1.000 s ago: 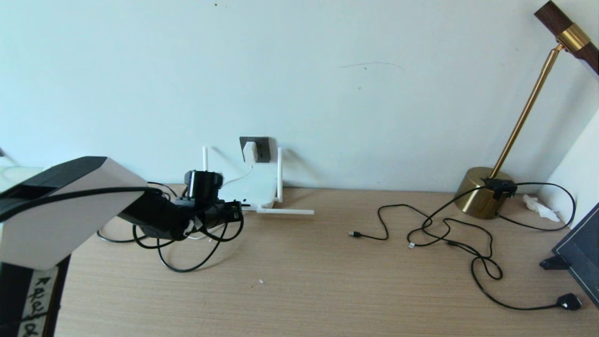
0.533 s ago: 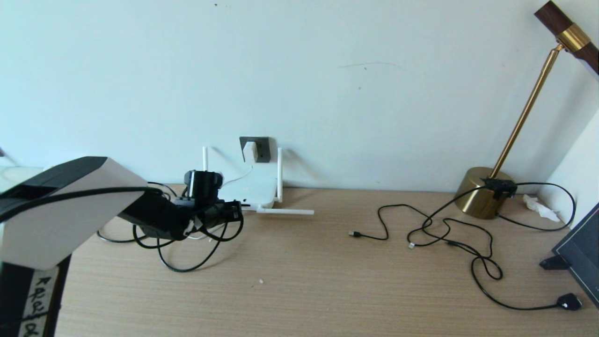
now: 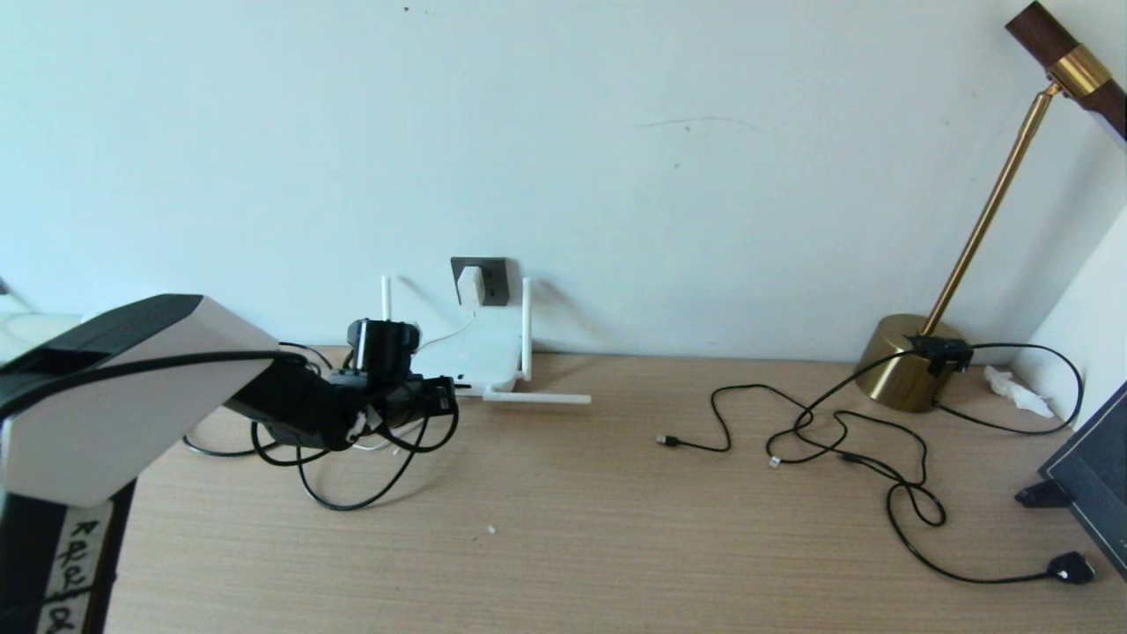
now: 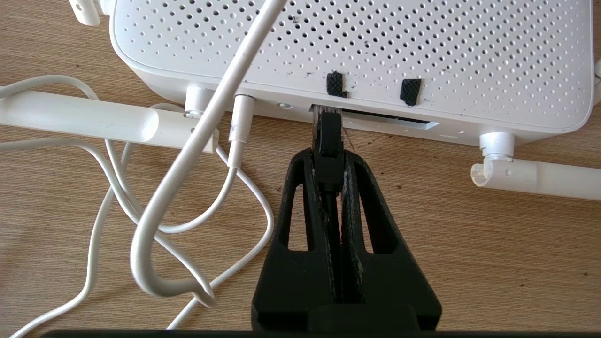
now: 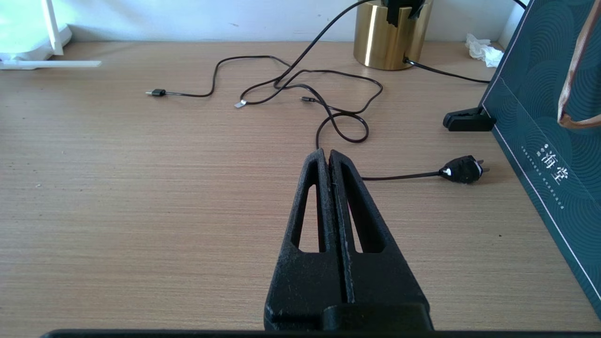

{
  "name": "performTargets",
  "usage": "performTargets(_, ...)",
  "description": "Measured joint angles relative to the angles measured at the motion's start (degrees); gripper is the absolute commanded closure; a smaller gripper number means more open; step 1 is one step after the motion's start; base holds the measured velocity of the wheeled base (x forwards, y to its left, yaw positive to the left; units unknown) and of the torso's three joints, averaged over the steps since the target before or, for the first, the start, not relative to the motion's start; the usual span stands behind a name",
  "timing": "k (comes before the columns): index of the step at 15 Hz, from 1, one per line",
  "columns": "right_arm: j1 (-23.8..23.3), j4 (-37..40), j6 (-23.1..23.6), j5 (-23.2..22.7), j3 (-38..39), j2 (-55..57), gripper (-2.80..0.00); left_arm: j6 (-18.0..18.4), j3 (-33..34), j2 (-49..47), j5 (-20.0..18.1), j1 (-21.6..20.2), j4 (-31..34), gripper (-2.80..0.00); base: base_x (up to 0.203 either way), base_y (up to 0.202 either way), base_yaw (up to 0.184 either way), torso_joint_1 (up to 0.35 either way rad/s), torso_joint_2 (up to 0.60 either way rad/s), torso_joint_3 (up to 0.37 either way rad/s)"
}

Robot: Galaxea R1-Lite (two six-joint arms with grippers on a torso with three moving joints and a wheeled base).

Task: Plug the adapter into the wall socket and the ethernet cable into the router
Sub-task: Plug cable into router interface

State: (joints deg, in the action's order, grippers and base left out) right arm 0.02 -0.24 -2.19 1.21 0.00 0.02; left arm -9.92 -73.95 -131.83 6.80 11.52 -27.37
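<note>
Head view: the adapter [image 3: 470, 285] already sits in the wall socket [image 3: 481, 280], its thin white cord running down toward the router [image 3: 467, 357], which lies flat on the surface [image 3: 616, 511] against the wall. The left hand [image 3: 438, 396] reaches in low at the router's near edge, with loops of the ethernet cable [image 3: 352, 493] trailing behind it. From here the plug and the port cannot be made out, and the right hand is out of sight.

Left wrist view: this fills the gap. The left hand [image 4: 327, 157] is pinching the ethernet cable's black plug [image 4: 328, 141], whose tip is at the left end of the port slot [image 4: 375, 119] on the router's edge. How deep it has gone in cannot be told. The white cord [image 4: 202, 141] loops just beside the fingers [image 4: 300, 188].

Right wrist view: the right hand [image 5: 327, 157] hangs parked over bare surface with its fingers pressed together, holding nothing; thin black cables [image 5: 300, 84] and a brass lamp base [image 5: 387, 35] lie beyond.

The risks, as I judge them: the light router may slide back under the push rather than take the plug; a slightly tilted plug may jam on the slot's lip; and letting go too soon may leave it unlatched.
</note>
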Motion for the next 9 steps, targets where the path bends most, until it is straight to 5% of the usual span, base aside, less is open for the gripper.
performTargets(9, 0.0, 0.0, 0.0, 0.0, 0.0, 0.0, 0.0, 0.2, -1.2, -0.1, 0.0, 0.0, 1.0, 0.0, 0.0, 0.0, 0.0, 0.0, 0.0, 0.0)
